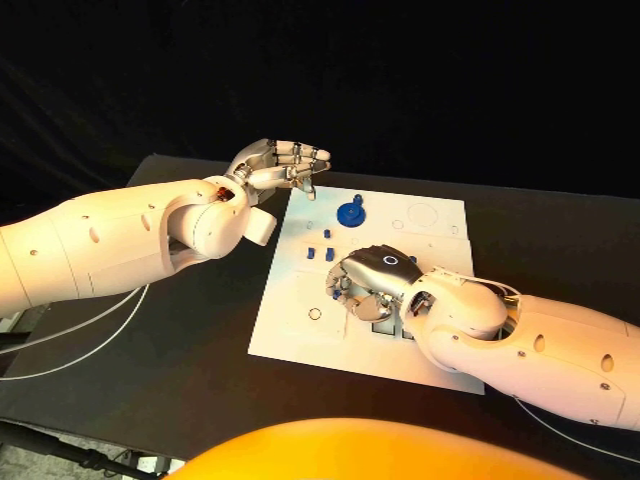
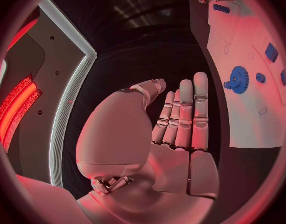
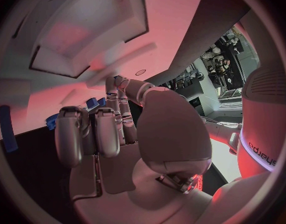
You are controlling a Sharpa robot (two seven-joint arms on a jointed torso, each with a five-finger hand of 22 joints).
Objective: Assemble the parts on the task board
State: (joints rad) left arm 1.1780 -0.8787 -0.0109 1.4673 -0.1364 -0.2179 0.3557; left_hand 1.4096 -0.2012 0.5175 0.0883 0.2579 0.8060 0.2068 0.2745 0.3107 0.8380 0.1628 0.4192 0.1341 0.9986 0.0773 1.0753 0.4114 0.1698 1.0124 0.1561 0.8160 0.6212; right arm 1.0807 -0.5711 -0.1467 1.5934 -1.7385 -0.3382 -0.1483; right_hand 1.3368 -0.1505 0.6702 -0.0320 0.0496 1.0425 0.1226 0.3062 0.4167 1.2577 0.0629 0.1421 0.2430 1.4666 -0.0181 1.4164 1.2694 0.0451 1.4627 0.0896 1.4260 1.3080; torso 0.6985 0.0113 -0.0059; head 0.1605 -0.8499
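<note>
The white task board (image 1: pixel 299 335) lies in the middle of the black table. A blue gear (image 1: pixel 352 213) (image 2: pixel 238 79) stands near its far edge, and small blue parts (image 1: pixel 310 253) (image 2: pixel 271 51) lie just in front of it. My left hand (image 1: pixel 280 165) (image 2: pixel 180 119) hovers over the board's far left corner, fingers straight and together, holding nothing. My right hand (image 1: pixel 371 280) (image 3: pixel 105 129) hovers over the board's middle with its fingers curled down. A small blue part (image 1: pixel 335 293) shows at its fingertips; whether it is gripped is hidden.
The black table (image 1: pixel 147 380) surrounds the board on all sides. Thin white cables (image 1: pixel 61 340) run below my left arm at the table's left edge. Round outlines (image 1: pixel 425 215) and a small ring (image 1: pixel 314 314) mark the board.
</note>
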